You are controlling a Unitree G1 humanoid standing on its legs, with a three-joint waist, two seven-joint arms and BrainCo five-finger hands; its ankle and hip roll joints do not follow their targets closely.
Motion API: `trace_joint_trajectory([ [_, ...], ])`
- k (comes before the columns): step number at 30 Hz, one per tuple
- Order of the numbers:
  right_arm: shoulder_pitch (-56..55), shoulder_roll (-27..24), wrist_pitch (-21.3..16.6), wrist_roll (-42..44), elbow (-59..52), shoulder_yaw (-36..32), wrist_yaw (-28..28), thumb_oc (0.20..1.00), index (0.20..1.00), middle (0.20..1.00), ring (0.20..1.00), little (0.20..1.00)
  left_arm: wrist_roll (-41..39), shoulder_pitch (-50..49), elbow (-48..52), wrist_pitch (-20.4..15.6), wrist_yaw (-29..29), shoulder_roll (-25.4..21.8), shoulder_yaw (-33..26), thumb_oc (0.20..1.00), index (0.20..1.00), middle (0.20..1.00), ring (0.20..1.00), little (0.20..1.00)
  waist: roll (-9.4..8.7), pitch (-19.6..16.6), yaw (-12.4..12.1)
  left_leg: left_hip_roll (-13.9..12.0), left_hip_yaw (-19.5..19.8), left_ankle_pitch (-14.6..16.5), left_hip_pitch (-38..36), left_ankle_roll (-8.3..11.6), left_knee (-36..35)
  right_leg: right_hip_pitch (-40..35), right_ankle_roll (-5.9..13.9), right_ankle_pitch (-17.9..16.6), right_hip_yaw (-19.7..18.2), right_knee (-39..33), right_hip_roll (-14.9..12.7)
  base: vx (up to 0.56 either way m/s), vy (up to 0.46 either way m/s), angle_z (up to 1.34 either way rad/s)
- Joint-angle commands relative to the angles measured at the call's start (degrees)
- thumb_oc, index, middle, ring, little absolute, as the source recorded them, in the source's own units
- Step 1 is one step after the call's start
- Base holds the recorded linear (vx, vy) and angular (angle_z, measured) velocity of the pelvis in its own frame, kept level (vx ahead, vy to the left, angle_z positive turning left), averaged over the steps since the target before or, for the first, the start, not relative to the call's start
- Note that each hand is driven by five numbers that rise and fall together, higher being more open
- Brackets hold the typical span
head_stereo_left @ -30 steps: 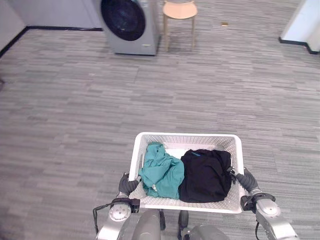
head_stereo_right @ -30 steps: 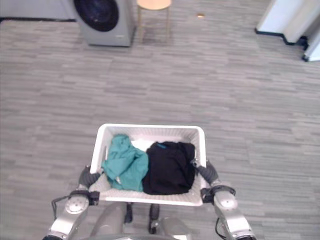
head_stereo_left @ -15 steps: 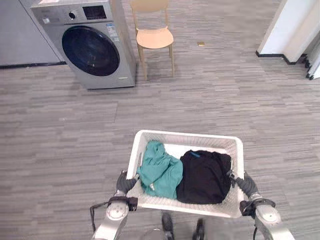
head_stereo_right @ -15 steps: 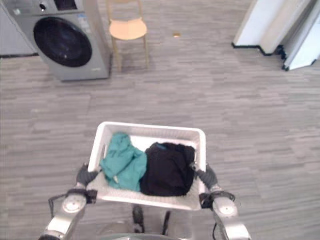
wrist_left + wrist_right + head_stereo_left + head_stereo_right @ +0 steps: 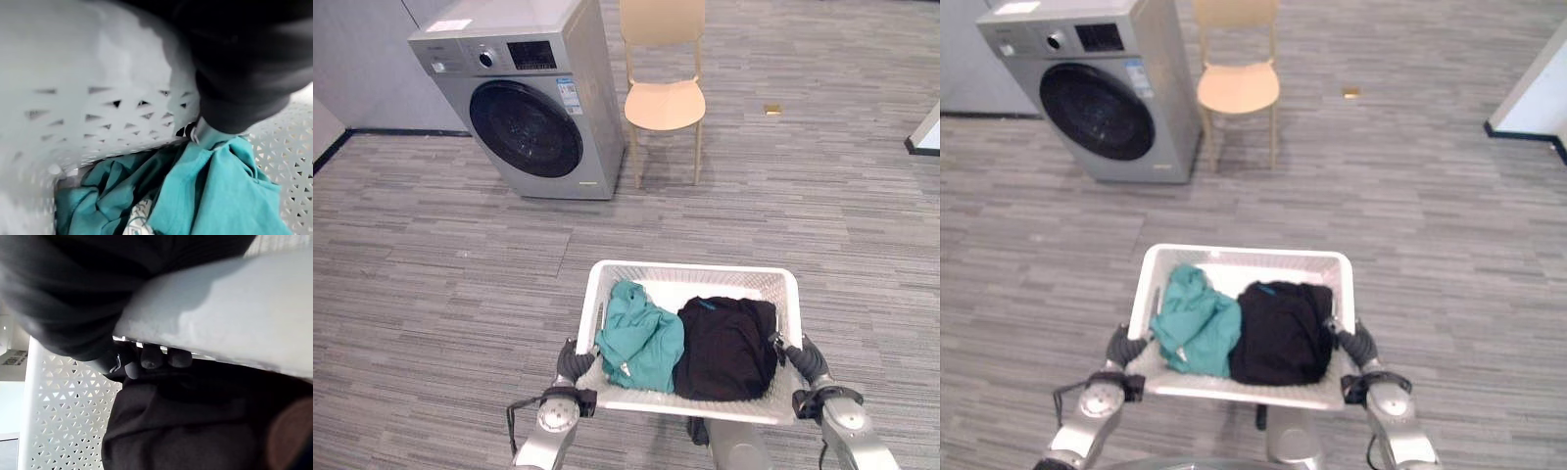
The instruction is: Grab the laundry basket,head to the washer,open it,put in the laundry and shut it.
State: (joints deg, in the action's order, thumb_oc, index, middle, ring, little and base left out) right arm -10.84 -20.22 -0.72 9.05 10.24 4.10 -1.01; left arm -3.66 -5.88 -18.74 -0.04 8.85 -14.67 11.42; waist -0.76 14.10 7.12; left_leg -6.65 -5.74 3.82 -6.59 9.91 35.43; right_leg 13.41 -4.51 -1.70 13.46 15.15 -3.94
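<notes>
Starting on the left, the left hand (image 5: 576, 364) is hooked over the left rim of the laundry basket (image 5: 688, 273), fingers curled round the edge as far as the head views show; its wrist view looks past the dark cover into perforated white wall and teal cloth. The basket rides in front of the robot at waist level, clear of the grey plank floor (image 5: 440, 294), carried between both hands. It's a white plastic tub, rectangular, with a lattice of small triangular holes in its walls and a solid rolled rim. That rim looks like the right place to hold: stiff, thick enough to wrap, while the pierced walls would likely flex. The load should be light and soft, so the basket ought to carry easily, though smooth plastic may slip if a grip relaxes.

Inside, the teal garment (image 5: 637, 339) lies crumpled in the left half, touching the black garment (image 5: 727, 346) bunched in the right half; both are limp and will sag and trail when lifted out.

On the right, the right hand (image 5: 806, 360) clamps the right rim, dark fingertips (image 5: 149, 358) tucked under the edge in its wrist view.

Ahead and to the left stands the washer (image 5: 527, 98), silver, round dark door closed, with a pale wooden chair (image 5: 664, 93) just beside it
</notes>
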Motion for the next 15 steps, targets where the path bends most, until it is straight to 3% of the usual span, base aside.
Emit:
trace_joint_trajectory([
  [1, -0.7, -3.7, -3.1, 2.7, -2.6, -4.9, -1.9, 0.200, 0.200, 0.200, 0.200, 0.200, -3.0, -1.0, 7.3, -4.9, -2.2, -4.8, -2.4, 0.200, 0.200, 0.200, 0.200, 0.200, -2.01, -2.5, -0.8, 2.2, -7.9, 2.9, 7.2, -5.92, -9.3, -8.3, 10.38, 2.6, 1.5, -11.6, -3.2, 0.42, -0.103, 0.17],
  [2, -0.5, -4.3, -3.2, 2.4, -2.9, -5.0, -2.2, 0.200, 0.200, 0.200, 0.200, 0.200, -2.8, -1.0, 7.5, -4.7, -2.1, -4.8, -2.2, 0.200, 0.200, 0.200, 0.200, 0.200, -1.81, -1.9, -1.5, 1.4, -9.1, 3.7, 10.9, -6.61, -13.9, -10.0, 10.33, 4.8, 1.6, -11.3, -3.1, 0.29, -0.052, 0.22],
  [3, -0.5, -4.3, -3.2, 2.4, -2.9, -5.0, -2.2, 0.200, 0.200, 0.200, 0.200, 0.200, -2.8, -1.0, 7.5, -4.7, -2.1, -4.8, -2.2, 0.200, 0.200, 0.200, 0.200, 0.200, -1.81, -1.9, -1.5, 1.4, -9.1, 3.7, 10.9, -6.62, -13.9, -9.9, 10.34, 4.8, 1.6, -11.2, -3.1, 0.31, -0.030, 0.32],
  [6, 0.4, -4.6, -3.4, 1.8, -2.7, -4.4, -2.7, 0.200, 0.200, 0.200, 0.200, 0.200, -2.7, -1.4, 7.8, -4.3, -1.7, -4.8, -3.1, 0.200, 0.200, 0.200, 0.200, 0.200, -0.44, -0.9, -3.0, -0.7, -8.4, -5.6, 14.0, -4.84, -27.5, -13.1, 9.98, 8.1, 1.1, -10.1, -1.1, 0.31, 0.015, 0.05],
  [8, 0.6, -4.6, -3.5, 1.7, -2.8, -4.3, -3.1, 0.200, 0.200, 0.200, 0.200, 0.200, -3.2, -1.5, 7.7, -4.3, -1.5, -4.8, -3.3, 0.200, 0.200, 0.200, 0.200, 0.200, -0.32, -0.7, -3.7, -2.0, -8.7, -8.4, 15.1, -3.95, -34.4, -15.5, 9.88, 10.3, 1.0, -9.3, -0.6, 0.46, 0.036, -0.15],
  [11, 1.2, -4.5, -3.5, 0.9, -2.6, -3.6, -3.2, 0.200, 0.200, 0.200, 0.200, 0.200, -3.2, -1.6, 7.5, -4.0, -1.3, -5.0, -3.5, 0.200, 0.200, 0.200, 0.200, 0.200, -0.51, -0.7, -4.6, -3.4, -8.5, -10.4, 17.7, -3.44, -37.8, -18.6, 9.79, 13.2, -0.3, -7.6, -0.1, 0.53, 0.090, -0.20],
  [14, 1.8, -4.6, -3.6, 0.4, -2.5, -3.0, -3.2, 0.200, 0.200, 0.200, 0.200, 0.200, -3.3, -1.8, 7.6, -4.0, -1.1, -5.1, -3.8, 0.200, 0.200, 0.200, 0.200, 0.200, -0.51, -1.0, -5.6, -4.1, -7.2, -11.2, 19.4, -3.09, -37.2, -20.6, 9.98, 14.6, -1.9, -7.1, 0.4, 0.44, 0.109, -0.30],
  [15, 1.7, -4.4, -3.4, -0.1, -2.6, -2.7, -2.3, 0.200, 0.200, 0.200, 0.200, 0.200, -3.3, -2.6, 7.9, -4.2, -1.6, -5.3, -4.1, 0.200, 0.200, 0.200, 0.200, 0.200, -0.03, -2.5, -6.0, -4.6, -7.1, -11.6, 18.7, -3.24, -35.7, -23.6, 10.89, 16.3, -3.1, -7.0, 0.0, 0.63, 0.195, -0.52],
])
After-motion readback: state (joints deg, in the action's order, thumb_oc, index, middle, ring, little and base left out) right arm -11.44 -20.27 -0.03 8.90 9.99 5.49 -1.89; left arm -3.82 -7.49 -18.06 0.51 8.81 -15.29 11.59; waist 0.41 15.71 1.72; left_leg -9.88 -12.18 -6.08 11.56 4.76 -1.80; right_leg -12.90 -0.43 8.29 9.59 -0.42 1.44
